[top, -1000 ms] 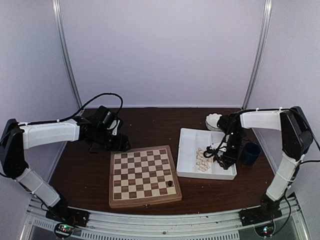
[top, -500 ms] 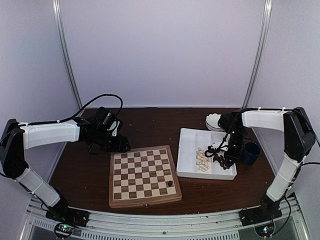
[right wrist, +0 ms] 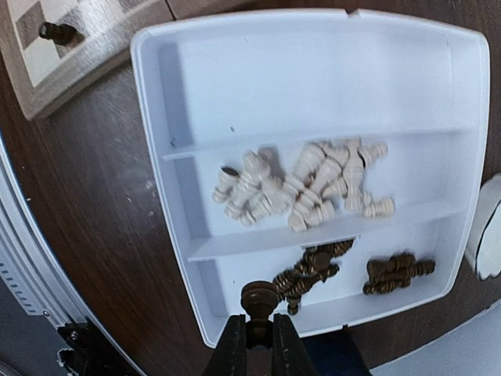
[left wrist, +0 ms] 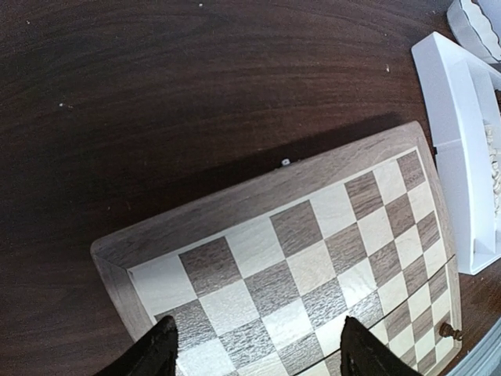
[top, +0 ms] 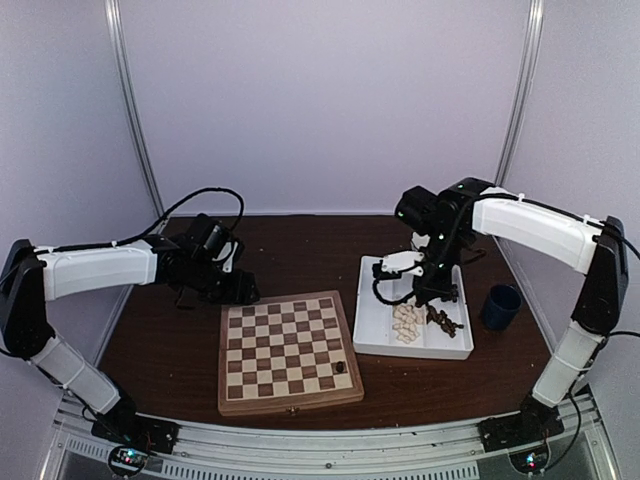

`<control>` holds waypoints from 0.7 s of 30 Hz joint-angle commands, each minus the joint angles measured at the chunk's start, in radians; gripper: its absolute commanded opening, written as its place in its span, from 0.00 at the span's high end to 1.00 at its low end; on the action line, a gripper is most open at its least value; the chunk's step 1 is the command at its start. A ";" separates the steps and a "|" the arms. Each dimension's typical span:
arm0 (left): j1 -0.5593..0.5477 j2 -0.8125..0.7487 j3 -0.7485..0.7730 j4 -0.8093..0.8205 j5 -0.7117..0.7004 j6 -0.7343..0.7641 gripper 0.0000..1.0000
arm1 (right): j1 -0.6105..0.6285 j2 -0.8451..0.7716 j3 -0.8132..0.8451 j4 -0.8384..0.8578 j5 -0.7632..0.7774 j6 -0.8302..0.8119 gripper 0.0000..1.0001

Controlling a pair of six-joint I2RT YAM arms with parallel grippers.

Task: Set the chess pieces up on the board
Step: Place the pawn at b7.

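Right side of table [top: 300,250]
White divided tray [top: 368,325]; blue cup [top: 500,306] beside it (toward right edge); scalloped dish [left wrist: 479,30] behind.

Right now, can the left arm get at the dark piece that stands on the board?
Probably yes: the left gripper hangs open above the board, and bare squares lie between it and the dark piece.

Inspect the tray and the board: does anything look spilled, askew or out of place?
Nothing is spilled. The cream pieces and dark pieces lie jumbled on their sides in separate compartments of the white tray. A lone dark piece stands near a corner of the board.
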 commanded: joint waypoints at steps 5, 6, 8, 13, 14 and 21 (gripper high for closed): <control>0.003 -0.066 -0.030 0.006 -0.039 -0.006 0.29 | 0.277 0.257 0.314 -0.063 -0.039 -0.014 0.96; 0.003 -0.072 -0.033 0.004 -0.040 -0.005 0.29 | 0.302 0.292 0.355 -0.074 -0.044 -0.016 0.96; 0.003 -0.085 -0.036 -0.002 -0.041 -0.004 0.29 | 0.360 0.352 0.424 -0.081 -0.044 -0.022 0.96; 0.003 -0.107 -0.039 -0.017 -0.081 0.011 0.29 | 0.442 0.468 0.511 -0.083 -0.039 -0.026 0.96; 0.003 -0.108 -0.039 -0.019 -0.083 0.014 0.29 | 0.452 0.483 0.521 -0.082 -0.043 -0.025 0.96; 0.003 -0.110 -0.040 -0.022 -0.087 0.021 0.28 | 0.514 0.545 0.540 -0.079 -0.024 -0.028 0.96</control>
